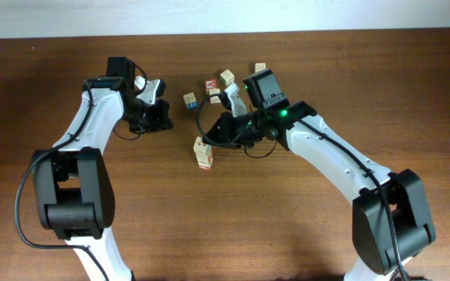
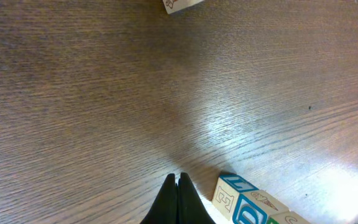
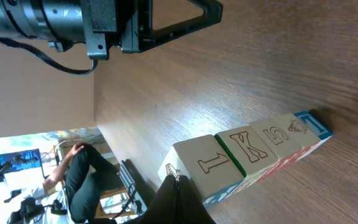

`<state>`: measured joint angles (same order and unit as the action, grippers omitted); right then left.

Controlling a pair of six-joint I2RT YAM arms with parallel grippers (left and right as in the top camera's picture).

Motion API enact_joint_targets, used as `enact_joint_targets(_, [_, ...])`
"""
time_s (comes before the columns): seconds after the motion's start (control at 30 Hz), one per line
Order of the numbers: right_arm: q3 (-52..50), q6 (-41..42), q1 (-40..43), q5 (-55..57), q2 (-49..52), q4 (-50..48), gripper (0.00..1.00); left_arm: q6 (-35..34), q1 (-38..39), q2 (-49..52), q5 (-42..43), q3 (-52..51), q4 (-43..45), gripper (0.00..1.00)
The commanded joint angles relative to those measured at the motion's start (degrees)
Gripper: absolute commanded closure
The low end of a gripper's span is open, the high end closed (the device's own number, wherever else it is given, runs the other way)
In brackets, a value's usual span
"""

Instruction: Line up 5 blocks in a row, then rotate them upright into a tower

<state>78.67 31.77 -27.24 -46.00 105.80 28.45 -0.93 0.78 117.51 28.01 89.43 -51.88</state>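
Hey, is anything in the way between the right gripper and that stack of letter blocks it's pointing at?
Nothing visible is. The right gripper, shut, has its tips right at the top end of the upright stack of blocks, at the edge of the block marked 1. Only bare table shows around them.

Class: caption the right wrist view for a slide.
Shut right gripper by a stack of letter blocks on the wooden table.

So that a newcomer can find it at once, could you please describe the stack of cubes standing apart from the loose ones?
On the wooden table, look between the two white arms, just nearer than the loose cubes scattered toward the far edge. There the stack of cubes stands alone. Unlike those singles, its cubes sit one on top of another.
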Motion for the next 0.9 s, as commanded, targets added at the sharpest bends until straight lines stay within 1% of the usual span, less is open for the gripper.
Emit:
enact_joint_targets(0.0, [0.92,0.04,-0.02,4.48,2.56,1.36,0.96,0.52,-0.11,0.11,-0.44,1.22,-0.24,1.0])
enact_joint_targets(0.27, [1.53,0.07,-0.02,2.89,2.56,1.31,0.96,0.52,-0.09,0.11,-0.44,1.22,-0.2,1.0])
enact_joint_targets(0.57, [4.76,0.07,-0.11,1.38,2.56,2.78,0.96,0.52,-0.09,0.11,-0.44,1.22,-0.22,1.0])
enact_joint_targets(0.87, [4.92,0.7,-0.11,-1.03,2.27,2.86,0.96,0.52,-0.09,0.11,-0.44,1.22,-0.22,1.0])
